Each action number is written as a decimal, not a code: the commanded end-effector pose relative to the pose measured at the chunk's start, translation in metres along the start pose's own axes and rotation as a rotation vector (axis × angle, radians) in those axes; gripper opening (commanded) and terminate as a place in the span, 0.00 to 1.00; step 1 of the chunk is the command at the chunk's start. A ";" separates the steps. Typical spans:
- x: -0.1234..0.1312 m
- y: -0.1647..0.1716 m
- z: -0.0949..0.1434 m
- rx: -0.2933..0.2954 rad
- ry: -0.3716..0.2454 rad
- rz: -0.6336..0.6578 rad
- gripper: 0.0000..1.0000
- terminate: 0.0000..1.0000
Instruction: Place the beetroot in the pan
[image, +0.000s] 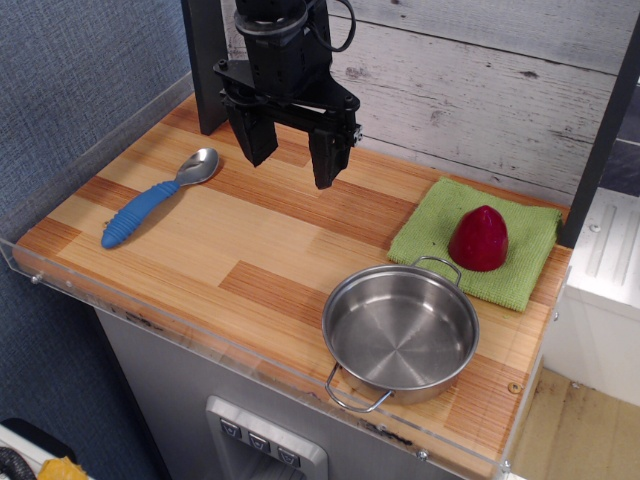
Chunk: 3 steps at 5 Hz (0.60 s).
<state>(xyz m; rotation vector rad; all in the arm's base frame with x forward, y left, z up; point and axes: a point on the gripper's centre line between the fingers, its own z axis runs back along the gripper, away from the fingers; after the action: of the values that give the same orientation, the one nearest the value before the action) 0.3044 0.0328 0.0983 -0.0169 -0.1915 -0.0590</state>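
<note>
On the green cloth (478, 252) at the bench's (230, 250) right rear: beetroot (478, 239), upright. Pan (401, 330) just in front, empty. Gripper (290, 152) above rear-left, fingers (327, 158) spread wide, holding nothing. Blue-handled spoon (158, 197) far left.

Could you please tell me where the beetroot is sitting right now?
The beetroot stands upright on the green cloth at the right end of the wooden counter, just behind the empty pan.
</note>
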 end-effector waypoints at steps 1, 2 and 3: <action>0.000 0.000 0.000 0.000 0.000 0.000 1.00 0.00; 0.028 -0.023 -0.012 -0.002 -0.034 -0.019 1.00 0.00; 0.050 -0.044 -0.028 -0.018 0.002 -0.041 1.00 0.00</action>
<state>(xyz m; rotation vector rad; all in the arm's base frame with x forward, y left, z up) 0.3508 -0.0143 0.0640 -0.0329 -0.1362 -0.0940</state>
